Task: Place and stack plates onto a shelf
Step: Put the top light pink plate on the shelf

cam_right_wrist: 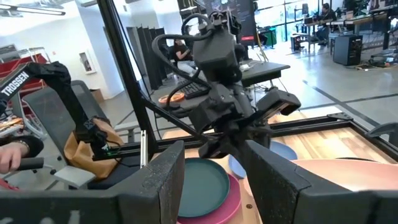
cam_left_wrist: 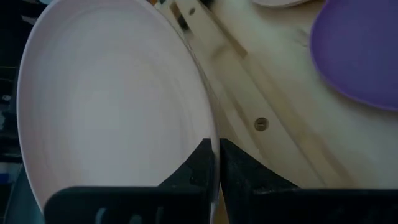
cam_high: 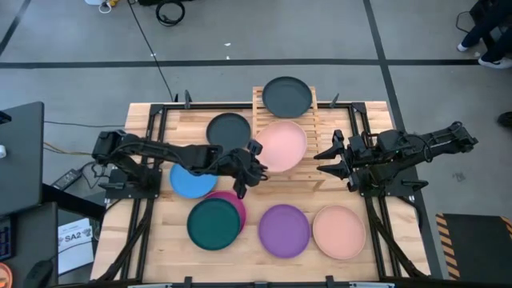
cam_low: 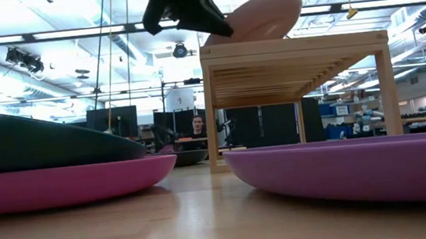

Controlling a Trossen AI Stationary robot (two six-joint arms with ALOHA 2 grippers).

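The left claw (cam_high: 258, 170) is clamped on the rim of a salmon pink plate (cam_high: 282, 146), its fingers (cam_left_wrist: 202, 163) pinched together over the plate's edge. That plate sits tilted on the wooden shelf (cam_high: 314, 173), at the shelf's 6 o'clock end; a dark grey plate (cam_high: 287, 96) lies at its 12 o'clock end. The right claw (cam_high: 324, 164) hovers at the shelf's 3 o'clock side with its fingers apart, holding nothing. On the worktop (cam_high: 160, 240) lie another dark grey plate (cam_high: 227, 130) at the shelf's 9 o'clock, a blue plate (cam_high: 190, 183), a teal plate (cam_high: 213, 224) stacked on a magenta plate (cam_high: 238, 203), a purple plate (cam_high: 283, 230) and a second salmon plate (cam_high: 338, 231)
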